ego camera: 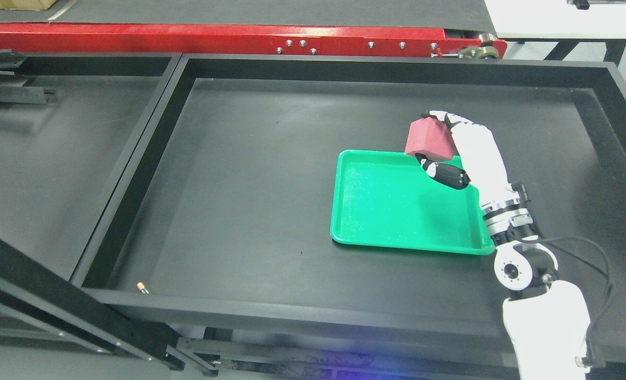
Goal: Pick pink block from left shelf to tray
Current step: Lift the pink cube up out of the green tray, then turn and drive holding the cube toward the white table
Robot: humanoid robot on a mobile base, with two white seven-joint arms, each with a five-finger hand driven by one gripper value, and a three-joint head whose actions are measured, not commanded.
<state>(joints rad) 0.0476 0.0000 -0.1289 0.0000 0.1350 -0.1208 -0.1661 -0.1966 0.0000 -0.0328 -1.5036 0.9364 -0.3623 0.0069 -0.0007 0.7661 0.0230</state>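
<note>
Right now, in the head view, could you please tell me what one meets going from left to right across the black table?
Small orange-tipped object → green tray → pink block → right hand.

**Colours on the bench**

The dusty-pink, wedge-shaped foam block (430, 139) reads deeper rose on its shaded face, between the fingers (438, 114) above and the thumb below. The right hand (463, 153) is glossy white with black fingertips and black joints; its wrist is bare silver metal, its forearm white. Beneath the thumb lies the bright green plastic tray (392, 211), plain and unpatterned. The matte black framed table (239, 211) is faintly scuffed grey. Beyond the fingers runs a red painted metal rail (212, 39) dotted with silver bolts.
</note>
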